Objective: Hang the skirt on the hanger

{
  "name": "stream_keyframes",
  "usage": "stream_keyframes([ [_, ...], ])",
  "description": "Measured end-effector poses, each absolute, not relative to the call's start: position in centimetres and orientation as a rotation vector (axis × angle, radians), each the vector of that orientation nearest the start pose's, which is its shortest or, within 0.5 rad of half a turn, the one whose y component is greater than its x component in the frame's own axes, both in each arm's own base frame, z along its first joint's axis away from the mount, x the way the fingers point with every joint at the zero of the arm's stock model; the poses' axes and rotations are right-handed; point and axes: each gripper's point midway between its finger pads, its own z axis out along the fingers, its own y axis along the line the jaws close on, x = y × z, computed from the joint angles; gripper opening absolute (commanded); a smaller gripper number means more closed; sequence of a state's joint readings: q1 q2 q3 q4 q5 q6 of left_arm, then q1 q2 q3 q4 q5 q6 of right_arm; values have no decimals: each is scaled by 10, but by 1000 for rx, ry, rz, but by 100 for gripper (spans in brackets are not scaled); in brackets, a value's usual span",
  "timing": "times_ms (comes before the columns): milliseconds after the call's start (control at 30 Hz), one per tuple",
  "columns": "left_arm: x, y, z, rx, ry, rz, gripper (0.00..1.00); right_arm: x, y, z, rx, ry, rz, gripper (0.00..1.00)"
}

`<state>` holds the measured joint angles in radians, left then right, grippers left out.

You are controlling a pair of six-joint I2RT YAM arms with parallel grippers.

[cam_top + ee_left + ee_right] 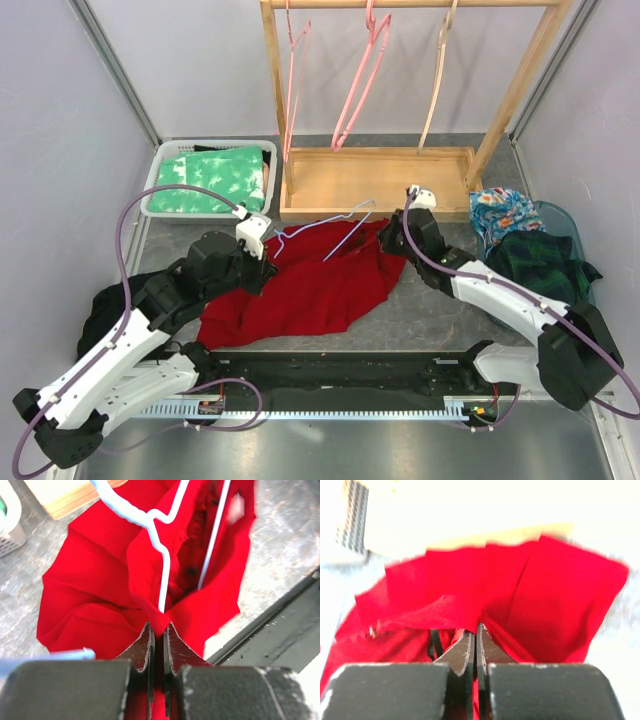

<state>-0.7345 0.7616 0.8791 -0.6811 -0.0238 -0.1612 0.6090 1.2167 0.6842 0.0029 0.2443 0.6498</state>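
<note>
Red skirt [310, 285] lies spread on the table [430, 312] between the two pincers, each clenched on a fold of its cloth: the left pincer [159, 630] at one edge, the right pincer [474, 630] at the other. Just ahead of the left pincer a pale wire hanger [162, 575] runs into the skirt's opening. Beyond the left pincer a white basket [158, 175] holds green-and-white cloth [212, 180]; outward of the right pincer a blue bin [565, 225] holds a floral cloth [503, 212] and a dark plaid cloth [540, 262]
</note>
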Motion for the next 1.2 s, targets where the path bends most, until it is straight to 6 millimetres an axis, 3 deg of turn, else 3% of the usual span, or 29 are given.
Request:
stream_keyframes([
  [67,185,-173,219,611,2075,-510,2,329,193,142,211,2106,499,0],
  [167,186,-175,220,618,2067,-516,2,338,189,147,222,2118,506,0],
  [700,187,-192,200,735,2125,-520,2,343,164,200,213,2113,535,0],
  [1200,193,-207,194,792,2151,-432,2,336,148,220,214,2107,518,0],
])
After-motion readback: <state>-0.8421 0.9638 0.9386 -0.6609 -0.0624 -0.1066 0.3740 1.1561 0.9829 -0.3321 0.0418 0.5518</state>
